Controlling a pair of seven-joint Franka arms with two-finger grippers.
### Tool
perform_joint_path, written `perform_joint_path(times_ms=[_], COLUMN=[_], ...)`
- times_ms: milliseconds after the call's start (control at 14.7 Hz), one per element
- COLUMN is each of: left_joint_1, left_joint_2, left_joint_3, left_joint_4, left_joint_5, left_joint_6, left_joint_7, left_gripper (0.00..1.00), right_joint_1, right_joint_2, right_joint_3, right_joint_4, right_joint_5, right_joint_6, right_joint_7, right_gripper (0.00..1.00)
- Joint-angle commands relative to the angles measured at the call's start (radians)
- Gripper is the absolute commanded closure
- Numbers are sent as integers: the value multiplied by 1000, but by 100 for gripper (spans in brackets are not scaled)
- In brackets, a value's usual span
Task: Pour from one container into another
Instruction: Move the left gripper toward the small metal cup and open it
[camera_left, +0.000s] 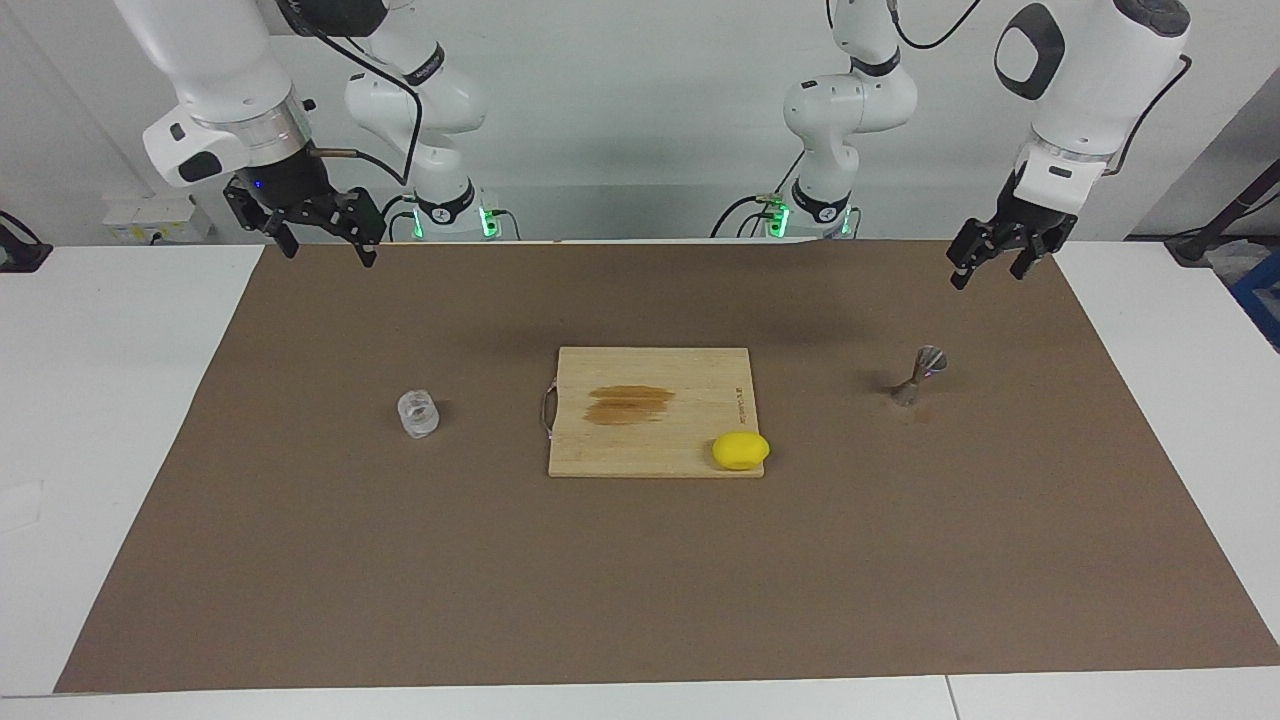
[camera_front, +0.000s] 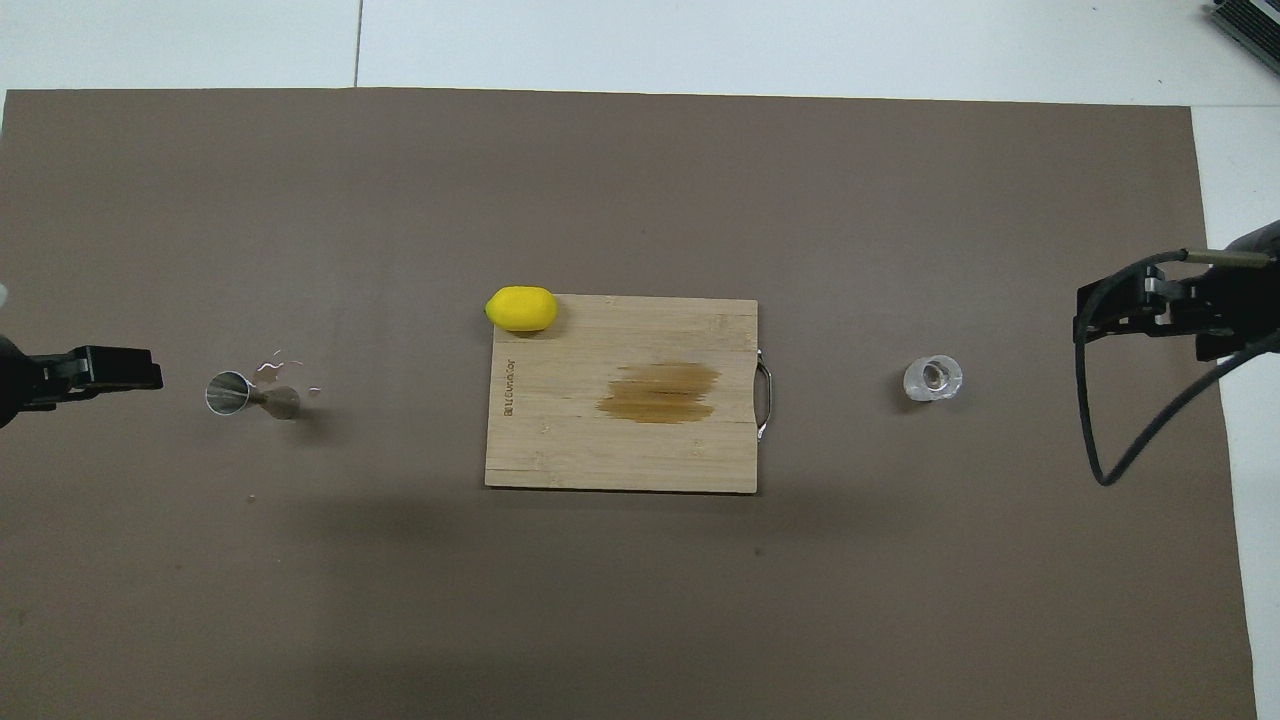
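The clear glass cup (camera_left: 418, 413) (camera_front: 932, 377) stands upright on the brown mat toward the right arm's end. The silvery hourglass jigger (camera_left: 918, 375) (camera_front: 245, 395) stands on the mat toward the left arm's end. My left gripper (camera_left: 987, 274) (camera_front: 120, 368) hangs open in the air over the mat, beside the jigger and well apart from it. Over the mat's edge at its own end, my right gripper (camera_left: 330, 252) (camera_front: 1100, 312) waits open, raised and clear of the glass cup. Neither gripper holds anything.
A wooden cutting board (camera_left: 700, 380) (camera_front: 560, 440) with a brown stain lies mid-mat. A yellow lemon (camera_left: 741, 450) (camera_front: 521, 308) sits at its corner farther from the robots, toward the left arm's end. A black cable (camera_front: 1140, 440) loops above the right gripper. Small droplets (camera_front: 275, 360) lie by the jigger.
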Motion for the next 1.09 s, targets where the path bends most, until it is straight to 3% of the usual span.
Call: perform_joint_path(times_ms=[0,136,546,887,1023], left_joint_1=[-14,-29,-36,-7,21], left_joint_2=[-38,-29,-20,72,121], left_joint_3=[5,3,6,23,23], left_joint_4=[-41,-3,-9,13,33], left_joint_5=[12,12,12,-3,-61], left_joint_6=[11,-76,-84,-32,-21], left_joint_7=[1,3,-2,16,70], left_gripper=[0,0,0,0,0], right_joint_1=[-30,-36,-42,-34,-39], right_joint_2=[-1,-1,-1,-1,-1], right_joint_3=[1,0,0,0,0], right_joint_4=[-4,-4,-4,-4,-4], right_joint_5=[22,22,22,22,22], right_joint_6=[-6,-4,-12,-9,-9], right_joint_7=[6,5,6,8,8], right_gripper=[0,0,0,0,0])
